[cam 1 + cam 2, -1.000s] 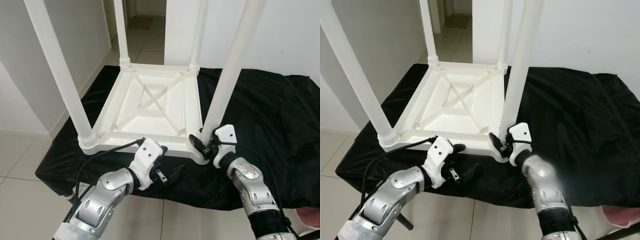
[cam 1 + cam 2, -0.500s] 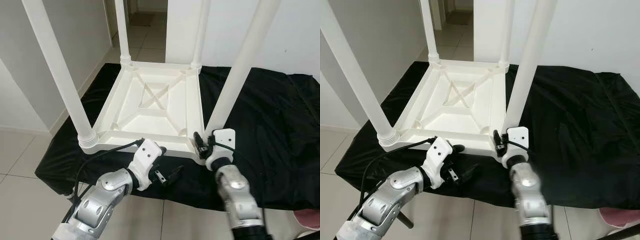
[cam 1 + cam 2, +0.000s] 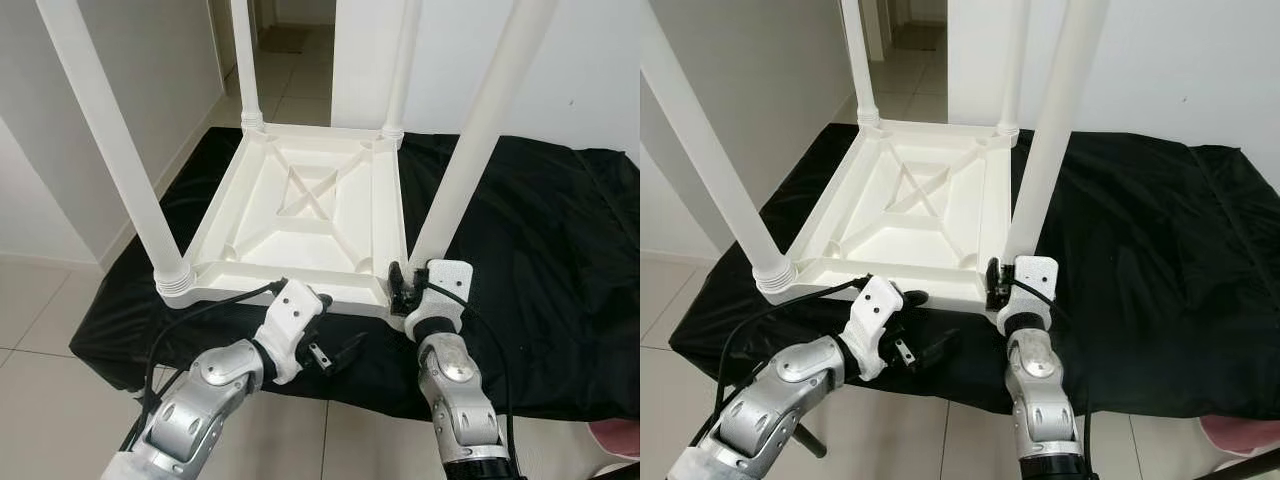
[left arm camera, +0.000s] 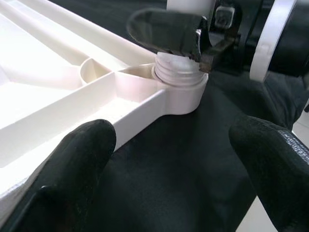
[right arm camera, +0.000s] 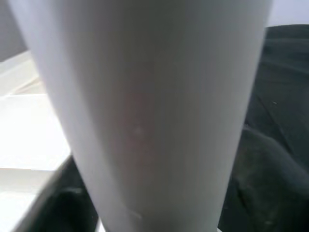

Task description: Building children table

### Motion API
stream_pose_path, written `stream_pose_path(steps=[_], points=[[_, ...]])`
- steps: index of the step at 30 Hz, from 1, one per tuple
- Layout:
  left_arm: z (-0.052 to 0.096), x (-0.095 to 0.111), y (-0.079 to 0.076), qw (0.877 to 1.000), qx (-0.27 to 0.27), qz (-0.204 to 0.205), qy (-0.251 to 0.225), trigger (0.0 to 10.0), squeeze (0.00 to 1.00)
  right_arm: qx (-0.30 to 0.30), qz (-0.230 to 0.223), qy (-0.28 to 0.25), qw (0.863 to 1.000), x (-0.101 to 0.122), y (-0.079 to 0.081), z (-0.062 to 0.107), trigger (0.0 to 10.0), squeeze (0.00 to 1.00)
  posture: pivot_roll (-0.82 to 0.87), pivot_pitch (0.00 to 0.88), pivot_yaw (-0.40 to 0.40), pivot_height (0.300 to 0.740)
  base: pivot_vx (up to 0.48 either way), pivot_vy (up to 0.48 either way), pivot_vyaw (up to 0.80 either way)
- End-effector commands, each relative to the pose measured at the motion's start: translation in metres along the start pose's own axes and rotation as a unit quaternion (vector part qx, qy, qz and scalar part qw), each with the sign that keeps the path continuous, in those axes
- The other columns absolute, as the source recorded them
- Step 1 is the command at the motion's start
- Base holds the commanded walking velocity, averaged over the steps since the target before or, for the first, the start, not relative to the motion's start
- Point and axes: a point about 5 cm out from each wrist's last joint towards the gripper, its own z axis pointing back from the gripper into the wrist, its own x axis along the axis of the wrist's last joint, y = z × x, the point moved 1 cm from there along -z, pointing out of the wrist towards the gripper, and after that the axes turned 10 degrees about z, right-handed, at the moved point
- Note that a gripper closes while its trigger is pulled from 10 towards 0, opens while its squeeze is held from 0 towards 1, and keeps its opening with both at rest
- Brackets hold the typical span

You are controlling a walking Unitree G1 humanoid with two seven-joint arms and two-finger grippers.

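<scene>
My right gripper (image 3: 400,290) clamps the near-right leg (image 3: 470,160) at its base — axis upright, in the upturned table's (image 3: 300,210) corner socket. Left gripper (image 3: 335,350) wide open, empty, just beside the table's near edge.

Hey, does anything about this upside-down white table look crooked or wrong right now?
Yes: the near-right leg looks wrong. The right gripper is at its base, where thread is exposed above the corner socket, so it seems not fully screwed in.
</scene>
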Motion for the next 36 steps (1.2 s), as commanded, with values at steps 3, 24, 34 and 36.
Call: stream_pose_path(steps=[3, 24, 34, 36], points=[[-0.003, 0.003, -0.005, 1.000, -0.027, -0.008, 0.006, 10.0, 0.00, 0.017, -0.004, -0.003, 1.000, 0.003, -0.001, -0.003, 10.0, 1.00, -0.02, 0.049, 0.017, 0.740, 0.000, 0.000, 0.00], [-0.015, 0.012, -0.006, 0.997, -0.059, -0.039, 0.007, 10.0, 0.00, 0.236, 0.055, -0.052, 0.969, 0.007, -0.021, -0.019, 10.0, 0.00, -0.03, 0.011, 0.001, 0.740, 0.000, 0.000, 0.00], [-0.018, 0.014, -0.004, 0.998, -0.057, -0.041, 0.002, 10.0, 0.00, 0.295, 0.078, -0.044, 0.951, 0.003, -0.019, -0.025, 10.0, 0.00, -0.03, 0.008, -0.009, 0.740, 0.000, 0.000, 0.00], [-0.018, 0.015, -0.003, 0.998, -0.056, -0.041, 0.002, 10.0, 0.00, 0.306, 0.080, -0.043, 0.948, 0.001, -0.018, -0.025, 10.0, 0.00, -0.03, 0.007, -0.007, 0.740, 0.000, 0.000, 0.00]])
